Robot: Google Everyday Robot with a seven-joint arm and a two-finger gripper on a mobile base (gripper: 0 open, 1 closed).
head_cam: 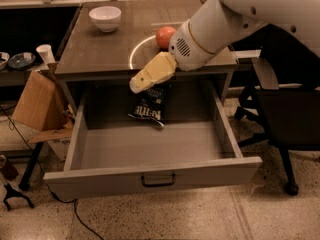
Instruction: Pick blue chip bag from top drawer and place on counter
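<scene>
One arm: a white robot arm (225, 24) comes in from the upper right. It crosses above the right part of the counter (95, 54) and slants down toward the left.
Gripper: the cream-coloured gripper (140, 83) points down and left. Its tip is in front of the counter's front edge, over the back of the open top drawer (100, 176).
Gripper state: this view does not show whether it is open or closed.
Gripper and bag: the tip hangs above the blue chip bag (149, 108); contact between them cannot be made out.
Blue chip bag: it lies on the drawer floor at the back, near the middle. It is dark and crinkled, with white lettering facing up, and its upper edge is hidden behind the gripper.
Top drawer: grey and shallow, pulled well out, with a dark handle (158, 180) at the centre of its front panel.
Counter: a grey-brown top with a thin white circle (134, 54) marked toward its front right.
On the counter: an orange-red round fruit (165, 36) sits inside the circle beside the arm, and a white bowl (105, 18) sits at the back left.
Left side: a paper cup (46, 54) and a cardboard box (35, 101) are beside the counter.
Right side: a dark chair (285, 104) stands near the drawer.
</scene>
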